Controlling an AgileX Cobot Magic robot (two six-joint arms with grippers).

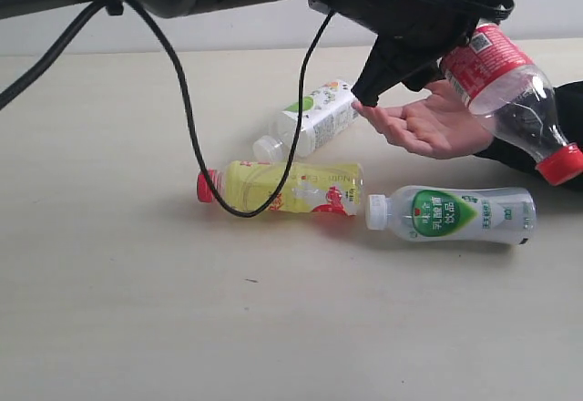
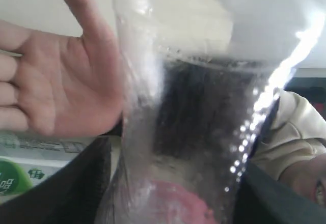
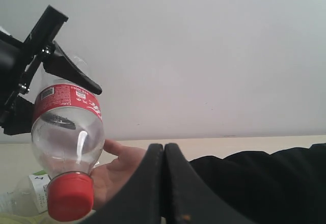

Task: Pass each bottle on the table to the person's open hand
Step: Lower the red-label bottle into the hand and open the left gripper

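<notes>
exterior view: bottle (image 1: 510, 100) within left pincer (image 1: 414, 73)

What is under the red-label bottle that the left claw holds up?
Below the red-label bottle are the person's open hand, palm up, and black sleeve. The bottle covers the wrist, so any contact cannot be seen.

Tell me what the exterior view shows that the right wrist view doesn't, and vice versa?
Only the exterior view: the bottle with the green-white label lying on the table, and a dangling black cable. Only the right wrist view: the right gripper, shut and empty. Both: the left gripper holding the red-labelled bottle cap-down close to the person's open hand.
</notes>
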